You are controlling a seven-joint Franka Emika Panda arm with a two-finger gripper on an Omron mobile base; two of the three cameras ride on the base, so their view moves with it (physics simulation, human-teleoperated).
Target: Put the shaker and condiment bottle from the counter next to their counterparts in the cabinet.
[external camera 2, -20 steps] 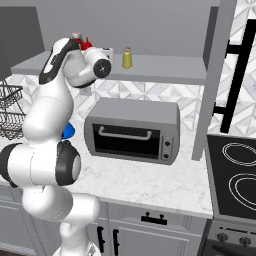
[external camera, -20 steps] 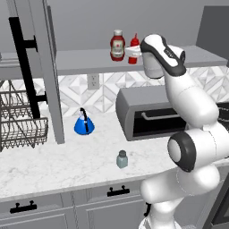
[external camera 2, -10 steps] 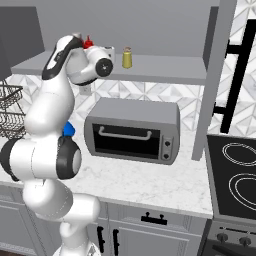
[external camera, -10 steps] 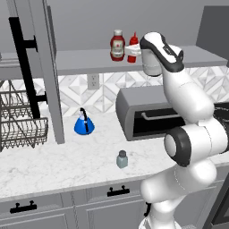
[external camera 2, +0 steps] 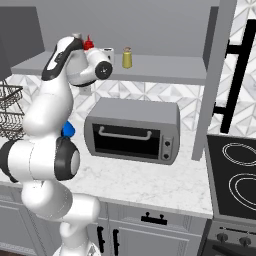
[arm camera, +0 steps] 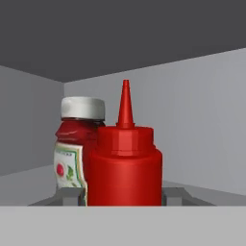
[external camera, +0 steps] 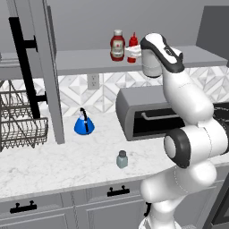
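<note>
The slim red condiment bottle [arm camera: 125, 168] stands upright on the cabinet shelf [external camera: 80, 60], just right of the wide ketchup bottle [external camera: 117, 44] with its white cap. My gripper [external camera: 133, 53] reaches in at shelf height, its fingertips [arm camera: 72, 194] open around the condiment bottle with a small gap visible at its left side. Further right on the shelf stands the small yellow shaker [external camera 2: 127, 58]. Down on the counter [external camera: 53, 165], near its front edge, the pale grey-teal shaker [external camera: 121, 159] stands upright.
A grey toaster oven [external camera 2: 132, 130] sits on the counter under the shelf and my arm. A blue kettle [external camera: 83, 124] and a wire dish rack [external camera: 18, 125] stand to the left. The open cabinet door [external camera: 44, 67] with its black handle hangs left, and a stove [external camera 2: 235, 180] lies right.
The arm carried the condiment bottle slightly further in beside the ketchup bottle, then held still. The shaker on the counter has not moved.
</note>
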